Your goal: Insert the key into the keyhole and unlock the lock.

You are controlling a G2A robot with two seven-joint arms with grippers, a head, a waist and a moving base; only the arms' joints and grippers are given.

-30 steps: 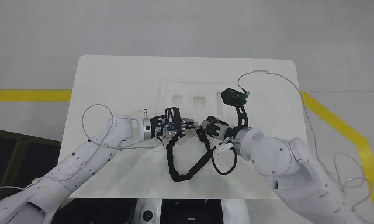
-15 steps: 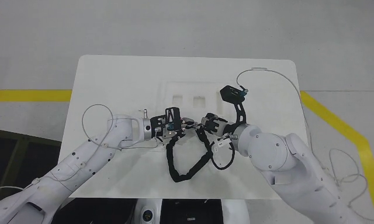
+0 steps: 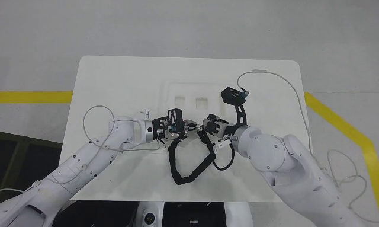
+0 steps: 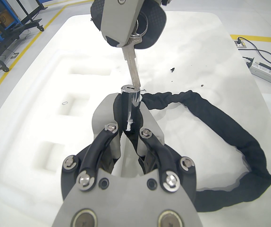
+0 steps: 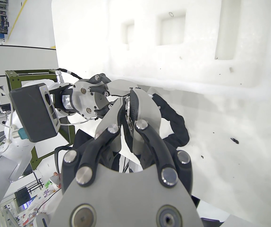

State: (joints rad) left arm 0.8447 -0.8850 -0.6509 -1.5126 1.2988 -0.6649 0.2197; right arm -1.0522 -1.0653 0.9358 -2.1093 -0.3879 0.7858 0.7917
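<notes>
My left gripper is shut on the silver lock cylinder, whose keyhole faces the other arm. A black fabric-covered chain trails from the lock across the white table. My right gripper is shut on the head of the silver key. The key's tip touches the cylinder's rim just beside the keyhole slot, with the blade slanted. In the top view the two grippers meet at mid-table, the left gripper facing the right gripper, and the chain loops toward the front edge.
A white foam tray with several rectangular pockets lies just behind the grippers. A small ring rests in one pocket. A thin grey cable runs along the table's back right. Small dark specks dot the table.
The right arm's body has shifted slightly left toward the lock, bringing the key closer. The left arm and the lock have stayed put.
</notes>
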